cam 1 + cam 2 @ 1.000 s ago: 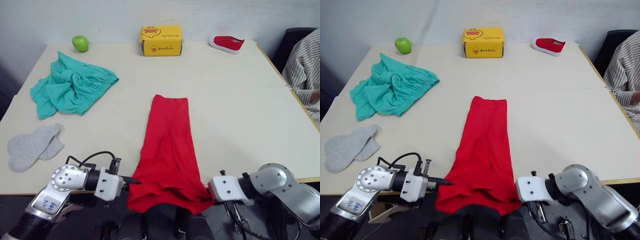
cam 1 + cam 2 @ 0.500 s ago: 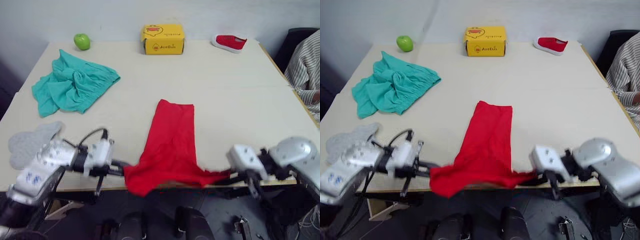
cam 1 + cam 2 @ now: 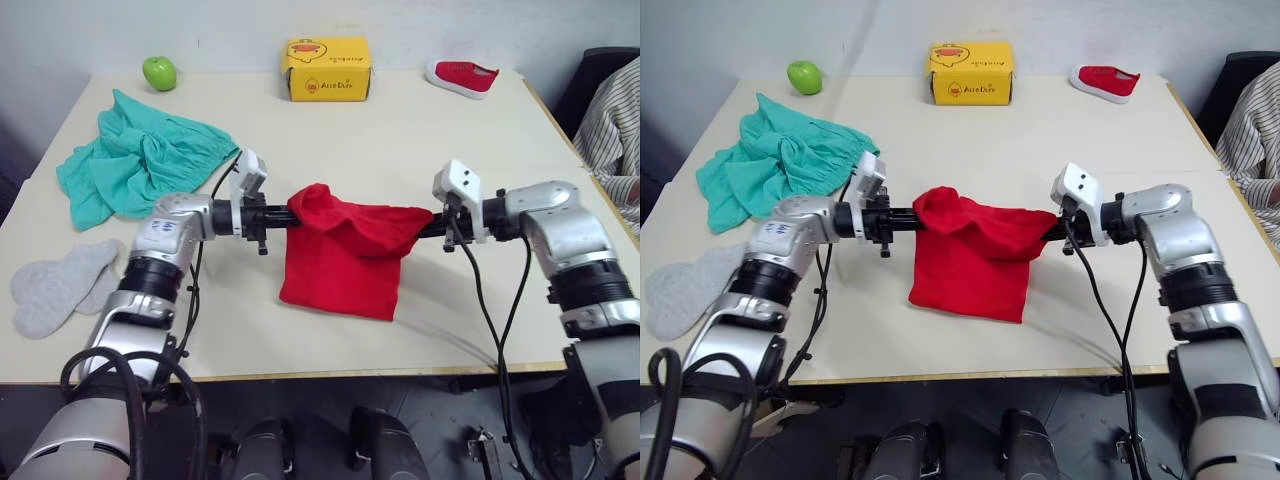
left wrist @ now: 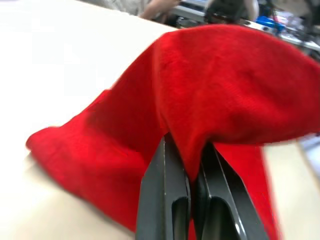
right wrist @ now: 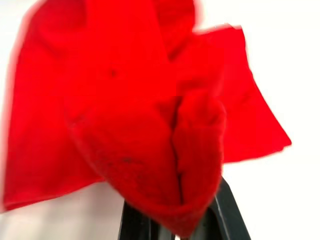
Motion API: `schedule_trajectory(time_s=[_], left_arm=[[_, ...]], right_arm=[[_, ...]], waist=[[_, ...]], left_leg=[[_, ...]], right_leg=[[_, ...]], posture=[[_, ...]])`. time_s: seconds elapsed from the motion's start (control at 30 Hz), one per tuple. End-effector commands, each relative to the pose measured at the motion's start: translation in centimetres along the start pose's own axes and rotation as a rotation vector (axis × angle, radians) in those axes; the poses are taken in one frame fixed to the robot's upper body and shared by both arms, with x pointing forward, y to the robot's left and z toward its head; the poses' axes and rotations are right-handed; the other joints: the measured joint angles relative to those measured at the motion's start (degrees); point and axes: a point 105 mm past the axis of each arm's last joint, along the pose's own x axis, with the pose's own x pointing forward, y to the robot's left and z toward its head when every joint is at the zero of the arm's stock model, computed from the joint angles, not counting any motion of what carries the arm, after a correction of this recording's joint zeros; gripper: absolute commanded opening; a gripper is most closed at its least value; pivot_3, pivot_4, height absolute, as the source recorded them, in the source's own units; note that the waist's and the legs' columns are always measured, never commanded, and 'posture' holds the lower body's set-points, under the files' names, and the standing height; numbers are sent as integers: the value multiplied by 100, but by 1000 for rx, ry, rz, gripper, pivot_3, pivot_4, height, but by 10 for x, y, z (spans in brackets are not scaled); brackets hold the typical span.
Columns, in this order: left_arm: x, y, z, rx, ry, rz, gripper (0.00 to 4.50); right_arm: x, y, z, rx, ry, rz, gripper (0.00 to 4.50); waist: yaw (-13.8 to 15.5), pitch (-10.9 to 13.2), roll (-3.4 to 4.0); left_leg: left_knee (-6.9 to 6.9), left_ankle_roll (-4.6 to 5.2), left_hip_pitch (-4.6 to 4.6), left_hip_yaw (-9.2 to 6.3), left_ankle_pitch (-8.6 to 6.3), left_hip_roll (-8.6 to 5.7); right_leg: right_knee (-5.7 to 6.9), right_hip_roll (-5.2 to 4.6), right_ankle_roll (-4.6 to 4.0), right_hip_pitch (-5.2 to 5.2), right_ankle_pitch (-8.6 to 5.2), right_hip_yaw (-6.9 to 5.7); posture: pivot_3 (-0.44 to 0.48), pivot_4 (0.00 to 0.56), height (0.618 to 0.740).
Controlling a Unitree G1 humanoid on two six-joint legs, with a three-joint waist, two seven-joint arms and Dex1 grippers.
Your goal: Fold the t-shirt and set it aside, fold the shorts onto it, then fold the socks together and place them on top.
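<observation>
Over table (image 3: 480, 130), t-shirt (image 3: 345, 255) hides both gripper tips.

t-shirt (image 3: 345, 250): soft matt red cloth
shorts (image 3: 135, 160): crumpled matt teal cloth
socks (image 3: 55, 285): fuzzy grey
table (image 3: 450, 130): smooth matt

One t-shirt (image 3: 345, 255), one shorts (image 3: 130, 165), two socks (image 3: 55, 285) — one apple (image 3: 158, 72), one box (image 3: 326, 68), one shoe (image 3: 462, 77)

Red t-shirt (image 3: 345, 250) doubled mid-table; shorts (image 3: 135, 165), socks (image 3: 55, 285) left.
</observation>
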Motion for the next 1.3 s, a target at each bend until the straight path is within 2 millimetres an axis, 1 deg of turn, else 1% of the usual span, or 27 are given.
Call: schedule_trajectory(time_s=[0.03, 0.13, 0.23, 0.4, 0.53, 0.57, 0.63, 0.7, 0.77, 0.83, 0.97, 1.0, 1.03, 1.1, 1.13, 1.23, 1.3], left_arm=[[4, 17, 3, -12, -22, 101, 17], [9, 24, -7, -23, 2, 146, 17], [10, 30, -11, -34, 1, 196, 17], [5, 41, -13, -64, -14, 296, 17], [-1, 50, -16, -130, -21, 374, 17], [-2, 52, -17, -144, -25, 396, 240], [-3, 55, -18, -160, -30, 425, 656], [-2, 56, -19, -175, -34, 443, 1280], [-3, 58, -18, -180, -51, 466, 1959], [-5, 63, -15, -181, -86, 519, 2519], [-15, 77, -5, -249, -189, 655, 3798], [-16, 78, -4, -300, -218, 670, 3804], [-17, 80, -4, -344, -241, 681, 3804], [-18, 81, -2, -359, -257, 697, 3804], [-19, 81, 0, -304, -252, 698, 3804], [-22, 76, 4, -119, -201, 651, 3804], [-24, 62, 8, 91, -166, 539, 4144]], right_arm=[[2, -16, 0, -52, 1, -76, 0], [10, -22, 1, -51, -32, -106, 0], [18, -23, 4, -59, -79, -123, 0], [25, -25, 2, -58, -109, -152, 0], [30, -25, 4, -45, -139, -162, 0], [31, -29, 4, 4, -150, -189, 0], [32, -34, 4, 81, -172, -232, 458], [34, -35, 2, 111, -170, -244, 995], [32, -40, 1, 123, -184, -297, 1720], [28, -48, 1, 181, -226, -370, 2355], [14, -67, -8, 352, -299, -546, 3767], [9, -70, -12, 421, -319, -584, 4161], [6, -73, -15, 475, -337, -612, 4442], [-2, -77, -25, 555, -358, -667, 4442], [-6, -77, -24, 526, -383, -672, 4442], [-13, -69, -7, 387, -482, -618, 4442], [-17, -46, 12, 193, -544, -483, 4500]], waist=[[-31, 1, -1], [-107, 1, -1], [-129, 1, -1], [-159, 1, -1], [-189, 1, -1], [-201, 1, -1], [-238, 1, -1], [-248, 1, -1], [-251, 1, -1], [-255, 1, -1], [-257, 1, -1], [-257, 1, -1], [-257, 1, -1], [-255, 1, -1], [-254, 1, -1], [-254, 1, -1], [-257, 1, -1]], left_leg=[[-1, 0, -3, 0, 0, 0], [0, 1, -7, 0, 0, -2], [3, 2, -6, -1, 3, -3], [4, -2, -4, -2, 11, -2], [4, -2, -3, -3, 12, -2], [4, -2, -3, -3, 12, -2], [4, -2, -3, -4, 12, -3], [4, -2, -3, -5, 13, -3], [4, -3, -3, -6, 13, -4], [4, -3, -3, -6, 14, -6], [4, -2, -3, -10, 14, -7], [4, -2, -3, -13, 15, -6], [4, -2, -3, -16, 15, -7], [3, -3, -3, -16, 15, -7], [3, -2, -3, -15, 15, -9], [-1, -2, -2, -12, 16, -13], [-6, -2, -2, -7, 16, -15]], right_leg=[[1, -1, 0, -3, 0, 0], [3, -3, 1, -7, 0, 1], [12, -6, 2, -7, 1, 3], [26, -7, 2, -11, 1, 6], [30, -8, 2, -12, 1, 8], [30, -8, 1, -12, 1, 8], [32, -8, 2, -12, 1, 8], [33, -9, 1, -12, 1, 8], [34, -10, 1, -12, 1, 8], [34, -11, 2, -12, 1, 9], [36, -15, 1, -12, 1, 9], [36, -15, 1, -12, 1, 9], [36, -15, 1, -12, 1, 9], [36, -15, 1, -12, 1, 9], [36, -16, 1, -11, 1, 9], [34, -17, 2, -10, 1, 9], [32, -16, 2, -13, 1, 10]], posture=[[0, 150, 740], [0, 150, 740], [0, 150, 740], [0, 150, 740], [0, 150, 740], [0, 150, 740], [0, 150, 740], [0, 150, 740], [0, 150, 740], [0, 150, 740], [0, 150, 740], [0, 150, 740], [0, 150, 740], [0, 150, 740], [0, 150, 740], [0, 150, 740], [0, 150, 740]])
